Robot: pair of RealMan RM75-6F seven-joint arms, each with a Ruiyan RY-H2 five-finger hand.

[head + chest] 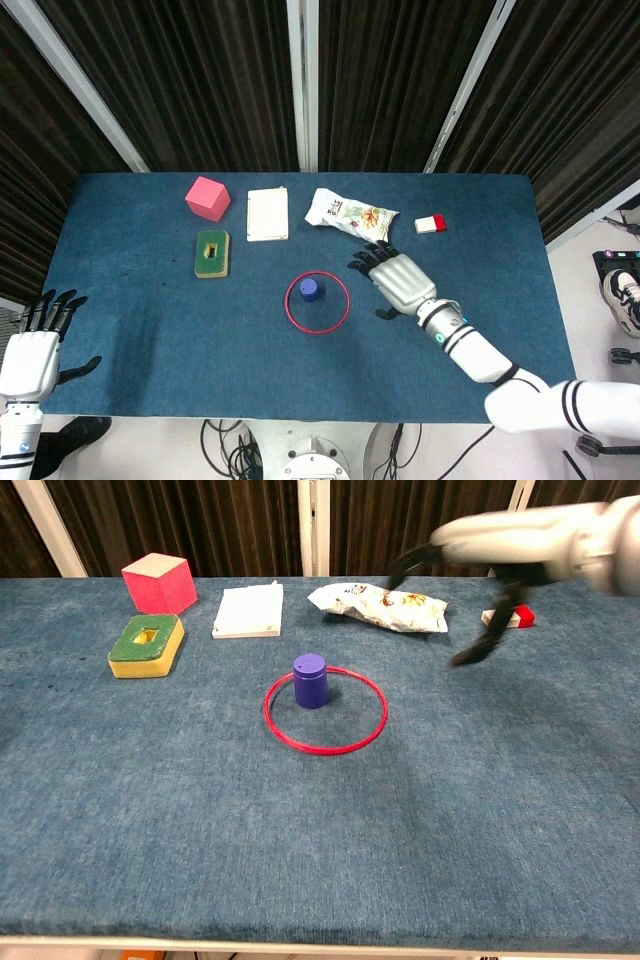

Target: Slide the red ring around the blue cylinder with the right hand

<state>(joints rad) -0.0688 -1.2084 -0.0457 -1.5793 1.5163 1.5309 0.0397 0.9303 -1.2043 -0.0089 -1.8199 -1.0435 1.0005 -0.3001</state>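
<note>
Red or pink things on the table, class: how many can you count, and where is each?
3. The red ring lies flat around the blue cylinder. The pink cube stands at the far left. A small red-and-white block sits at the far right, partly hidden in the chest view.

No wording, brand, number or sign can be read in either view. The snack bag [351, 217] carries a coloured print, but its lettering is too small and blurred to make out, and the white box [267, 214] shows nothing legible on its face.
</note>
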